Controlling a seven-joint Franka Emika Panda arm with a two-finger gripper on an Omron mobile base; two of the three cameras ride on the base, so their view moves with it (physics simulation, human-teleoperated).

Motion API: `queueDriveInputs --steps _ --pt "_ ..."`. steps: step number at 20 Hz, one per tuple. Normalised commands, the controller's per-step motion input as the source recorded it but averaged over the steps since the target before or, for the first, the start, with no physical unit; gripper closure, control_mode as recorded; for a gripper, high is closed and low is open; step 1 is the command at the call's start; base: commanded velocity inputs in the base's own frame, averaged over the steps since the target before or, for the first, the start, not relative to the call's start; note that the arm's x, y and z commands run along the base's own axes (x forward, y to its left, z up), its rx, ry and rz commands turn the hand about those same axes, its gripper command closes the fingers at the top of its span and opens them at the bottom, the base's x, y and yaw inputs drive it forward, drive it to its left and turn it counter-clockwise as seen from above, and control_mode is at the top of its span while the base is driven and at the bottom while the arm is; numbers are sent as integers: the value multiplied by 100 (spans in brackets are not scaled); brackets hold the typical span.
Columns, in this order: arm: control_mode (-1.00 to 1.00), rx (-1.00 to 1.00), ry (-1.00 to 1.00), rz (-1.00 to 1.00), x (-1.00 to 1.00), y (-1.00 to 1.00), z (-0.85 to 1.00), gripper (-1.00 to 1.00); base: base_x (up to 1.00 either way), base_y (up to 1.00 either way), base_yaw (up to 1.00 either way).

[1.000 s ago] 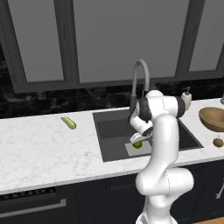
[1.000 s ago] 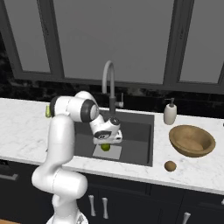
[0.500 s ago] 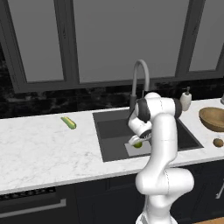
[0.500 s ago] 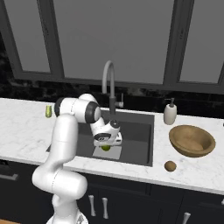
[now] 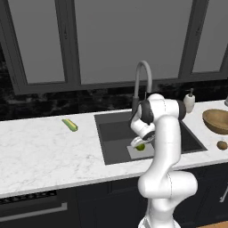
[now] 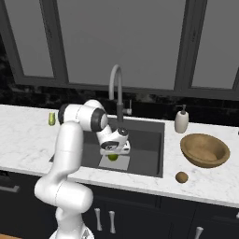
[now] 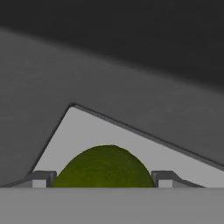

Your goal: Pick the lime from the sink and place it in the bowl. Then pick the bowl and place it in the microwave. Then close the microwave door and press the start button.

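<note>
— Where's the gripper [image 7: 103, 177]?

— Down in the sink [image 5: 116, 133], low over the light mat [image 6: 116, 163]. In the hand view its two fingertips [image 7: 41, 178] stand one on each side of the lime [image 7: 103, 167], with the fruit filling the gap between them.

— Clamped on it?

— I can't tell. The fingers are apart, right beside the lime's flanks, but whether they press on it doesn't show.

— And the lime sits where?

— On the mat at the front of the basin, under the hand in both base views [image 5: 140, 147] [image 6: 112, 157]. The mat's far corner shows beyond it in the hand view, against the dark sink floor.

— The bowl [image 6: 205, 150]?

— On the counter [image 6: 28, 140] to the right of the sink, upright, well apart from the arm. A small brown fruit [image 6: 181, 177] lies near it toward the counter's front edge, and a soap bottle [image 6: 181, 121] stands behind, just beside the sink's back corner.

— Anything on the left?

— A long yellow-green vegetable [image 5: 69, 125] on the counter, well left of the sink. The faucet [image 5: 141, 84] arches up behind the arm.
</note>
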Motion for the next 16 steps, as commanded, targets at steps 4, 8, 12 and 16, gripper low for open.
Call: queueDriveInputs --steps 4,8,12,16 --pt "-100 3 -4 0 -60 -8 33 100 0 0 0" --pt "-100 3 -11 0 -61 -8 67 100 0 0 0" --pt "-100 4 -17 0 -59 -14 88 100 0 0 0" --pt "-100 6 -4 -3 -34 -27 91 100 0 0 0"
